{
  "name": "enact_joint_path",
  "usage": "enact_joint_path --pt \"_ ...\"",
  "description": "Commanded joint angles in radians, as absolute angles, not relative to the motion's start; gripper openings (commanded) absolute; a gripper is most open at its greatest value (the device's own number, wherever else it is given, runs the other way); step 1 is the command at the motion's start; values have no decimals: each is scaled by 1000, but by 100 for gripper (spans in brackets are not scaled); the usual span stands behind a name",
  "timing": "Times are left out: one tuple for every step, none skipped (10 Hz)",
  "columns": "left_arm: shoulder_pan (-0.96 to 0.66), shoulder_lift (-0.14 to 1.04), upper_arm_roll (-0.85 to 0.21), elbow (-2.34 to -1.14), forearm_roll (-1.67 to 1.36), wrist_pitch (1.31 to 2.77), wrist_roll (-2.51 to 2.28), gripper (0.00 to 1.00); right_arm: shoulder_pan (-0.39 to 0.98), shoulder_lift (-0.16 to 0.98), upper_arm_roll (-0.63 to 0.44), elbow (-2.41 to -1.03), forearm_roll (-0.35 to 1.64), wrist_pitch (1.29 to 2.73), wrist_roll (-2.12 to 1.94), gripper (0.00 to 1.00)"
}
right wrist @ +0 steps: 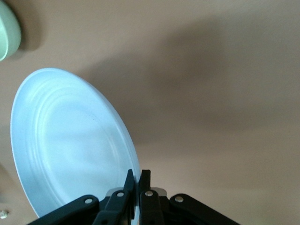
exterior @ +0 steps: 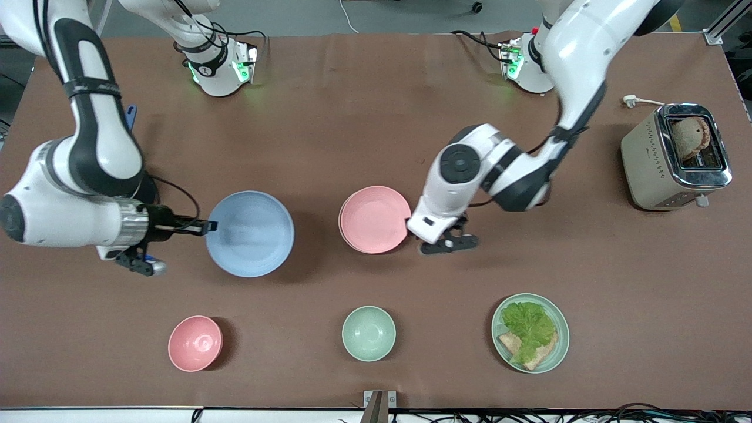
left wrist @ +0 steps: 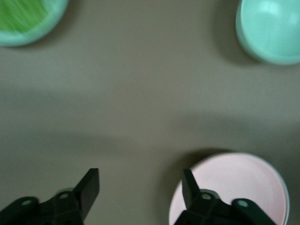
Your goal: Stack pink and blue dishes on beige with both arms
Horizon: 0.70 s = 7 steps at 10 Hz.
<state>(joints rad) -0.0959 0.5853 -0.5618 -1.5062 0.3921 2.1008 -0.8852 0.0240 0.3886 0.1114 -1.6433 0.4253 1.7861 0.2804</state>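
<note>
The light blue plate [exterior: 249,233] hangs tilted a little above the table, casting a shadow. My right gripper [exterior: 210,225] is shut on its rim at the right arm's end; the right wrist view shows the fingers [right wrist: 139,176] pinching the blue plate's [right wrist: 70,145] edge. The pale pink plate [exterior: 375,218] lies mid-table, with a second rim just showing under it. The beige plate is otherwise hidden. My left gripper [exterior: 437,235] hovers open beside the pink plate at its edge toward the left arm's end. In the left wrist view one fingertip [left wrist: 188,183] overlaps the pink plate's [left wrist: 239,185] rim.
Nearer the front camera stand a small pink bowl [exterior: 195,343], a mint-green bowl [exterior: 368,333] and a mint-green plate [exterior: 558,346] with lettuce and toast. A toaster [exterior: 675,155] holding bread sits at the left arm's end.
</note>
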Motion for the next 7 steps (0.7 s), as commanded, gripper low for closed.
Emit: enact_joint_path --pt "-2 487 -561 -1445 403 1972 -713 100 9 319 251 -1748 413 1886 430 0" --pt "33 438 -554 -1431 408 1927 -618 100 17 321 324 -1790 411 1989 515 0" --pt "90 387 -558 -1430 394 1889 -477 100 29 328 389 -1833 405 2102 569 0" --pt "139 347 -567 -1430 374 1853 -389 100 55 333 412 -1870 399 2182 593 0" --pt "158 304 -565 -1430 332 1832 -346 100 96 351 419 -1905 399 2265 618 0" --pt "182 267 -565 -1430 307 1807 -319 100 156 386 417 -1911 399 2329 671 0" --pt "193 243 -560 -1430 281 1786 -296 100 175 426 419 -1911 397 2392 681 0"
